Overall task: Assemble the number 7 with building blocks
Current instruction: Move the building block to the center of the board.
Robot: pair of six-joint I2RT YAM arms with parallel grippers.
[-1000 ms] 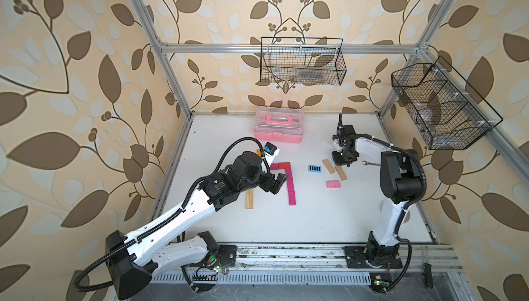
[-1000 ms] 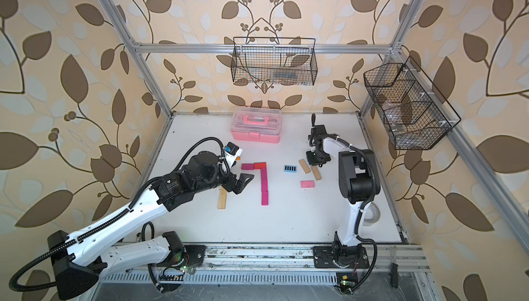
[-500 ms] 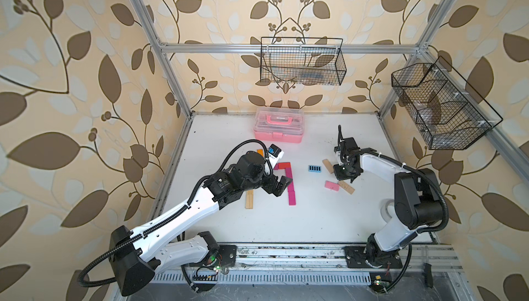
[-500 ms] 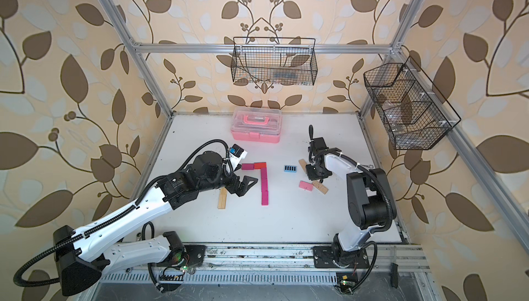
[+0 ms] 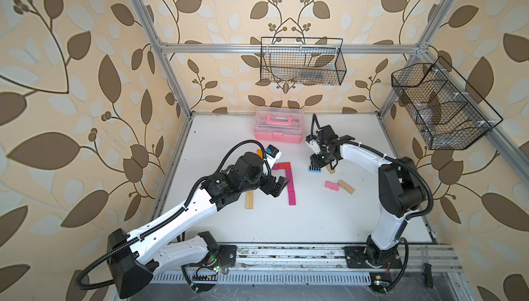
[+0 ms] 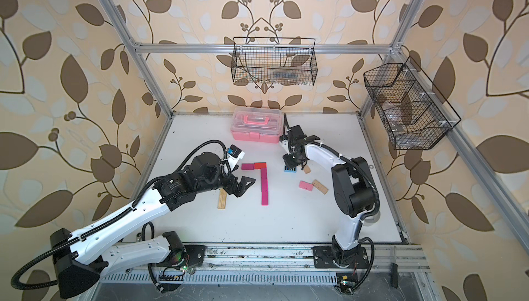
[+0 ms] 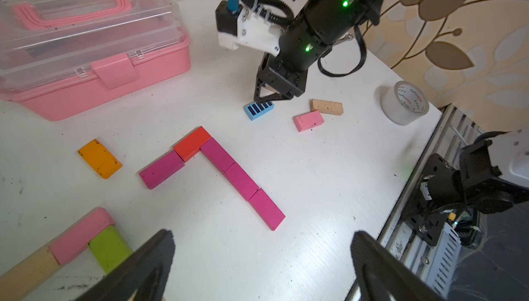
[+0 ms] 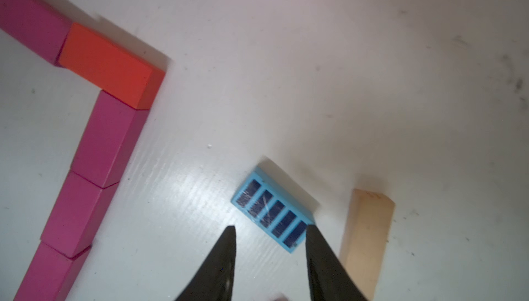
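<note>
Along the left of the white surface, a long plain wooden block lay beside the left claw. Its black fingers stood spread wide with nothing between them. It hung just left of the figure, apparently kept back so as not to knock the laid rows. Close by, seen only by the left wrist camera, a light pink block and a lime green block touched. A flat orange block lay apart, nearer the pink plastic case.

Near the middle lay the number 7. A magenta block and a red block sat end to end as the top bar, and three magenta blocks ran down from the red one's end, all touching. To my eye it read as complete.

Right of it, the right claw pointed down over one end of a blue block with dark stripes. Its fingers were parted partway: both tips hung clear above the block's end, so nothing was pinched. Whether it meant to take the block, I could not tell. A short plain wooden block lay just beside. Farther right, a pale pink block and a tan wooden block rested together, clear of the figure, probably as spares.
</note>
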